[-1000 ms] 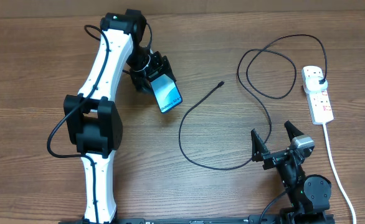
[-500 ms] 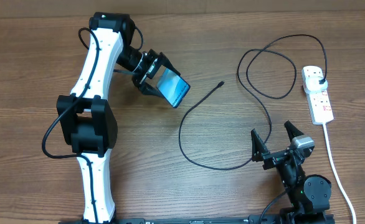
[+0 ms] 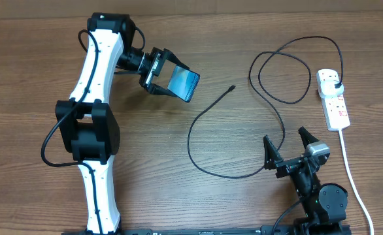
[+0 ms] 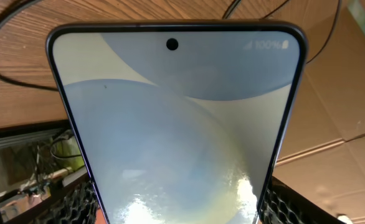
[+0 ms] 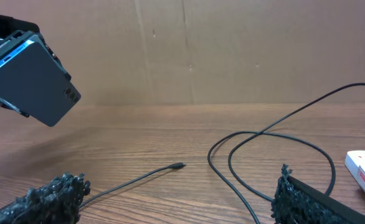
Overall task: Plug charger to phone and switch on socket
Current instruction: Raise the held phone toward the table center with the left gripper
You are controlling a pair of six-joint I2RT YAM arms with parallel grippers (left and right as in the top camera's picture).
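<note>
My left gripper [image 3: 170, 77] is shut on the phone [image 3: 183, 83] and holds it lifted over the far side of the table, blue screen tilted up. In the left wrist view the phone [image 4: 176, 124] fills the frame, clamped at its edges between both fingers [image 4: 76, 205]. The charger [image 3: 189, 140] loops across the table; its connector tip [image 3: 233, 87] lies free to the right of the phone, and its plug [image 3: 335, 83] sits in the socket [image 3: 336, 108] at the far right. My right gripper [image 3: 287, 147] rests open near the front edge, holding nothing, with the connector tip [image 5: 179, 165] ahead of it.
The socket's thick white cord [image 3: 351, 176] runs down the right side to the table's front edge. A cardboard wall [image 5: 232, 50] stands behind the table. The charger's loops [image 3: 280, 72] lie beyond the right gripper, to the left of the socket.
The left arm has swung the phone to the right and toward the far side, turning it as it went. The right arm and the charger have not moved.
</note>
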